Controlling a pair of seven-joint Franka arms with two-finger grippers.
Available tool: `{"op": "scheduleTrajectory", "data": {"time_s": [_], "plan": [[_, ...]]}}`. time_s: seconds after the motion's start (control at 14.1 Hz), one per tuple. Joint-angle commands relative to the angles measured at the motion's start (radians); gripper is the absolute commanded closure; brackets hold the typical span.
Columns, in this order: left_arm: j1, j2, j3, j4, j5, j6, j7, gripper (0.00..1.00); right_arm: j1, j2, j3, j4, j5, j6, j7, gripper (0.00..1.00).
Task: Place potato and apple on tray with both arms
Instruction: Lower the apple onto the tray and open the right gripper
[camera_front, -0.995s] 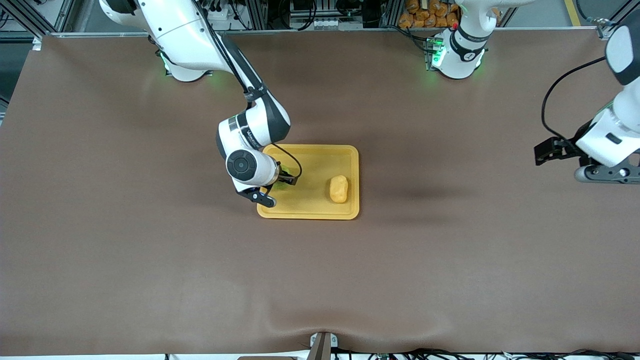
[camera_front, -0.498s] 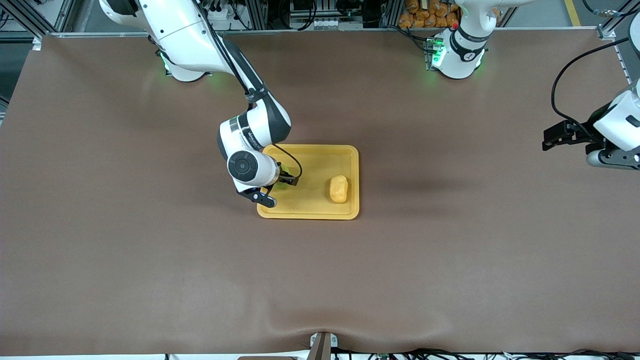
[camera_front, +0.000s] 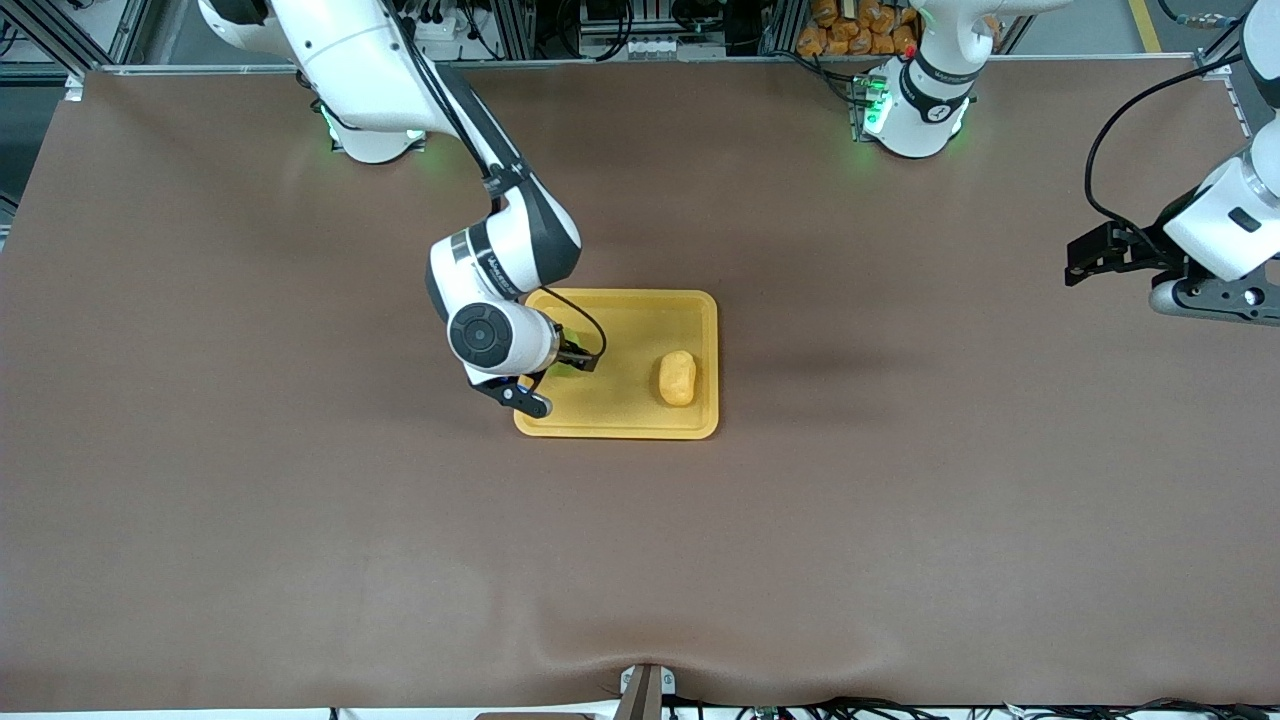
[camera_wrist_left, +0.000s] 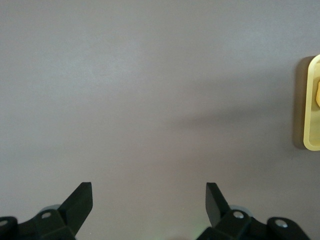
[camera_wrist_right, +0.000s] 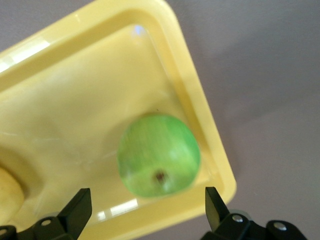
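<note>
The apple (camera_wrist_right: 159, 155) has just been released by the right end effector (camera_wrist_right: 145, 200), now spread above it, onto the tray (camera_front: 640, 425) beside the potato (camera_front: 677, 378). The left end effector (camera_wrist_left: 149, 197), spread too, waits away from the tray; placement looks complete.

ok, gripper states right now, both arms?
Left gripper: jaws open, empty, over bare table.
Right gripper: jaws open, above the apple on the tray.
</note>
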Motion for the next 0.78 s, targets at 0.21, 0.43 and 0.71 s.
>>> {"op": "scheduleTrajectory", "data": {"time_s": [0.21,0.43,0.71], "plan": [[-0.026,-0.011,0.019,0.005,-0.016,-0.027,-0.016,0.00,-0.079,-0.064,-0.003,0.088,-0.004,-0.169,0.008,0.00],[-0.016,-0.012,0.016,0.005,-0.016,-0.029,-0.015,0.00,-0.128,-0.058,-0.001,0.232,-0.016,-0.307,0.010,0.00],[-0.016,-0.012,0.016,0.005,-0.016,-0.036,-0.015,0.00,-0.188,-0.060,-0.001,0.346,-0.056,-0.430,0.004,0.00]]}}
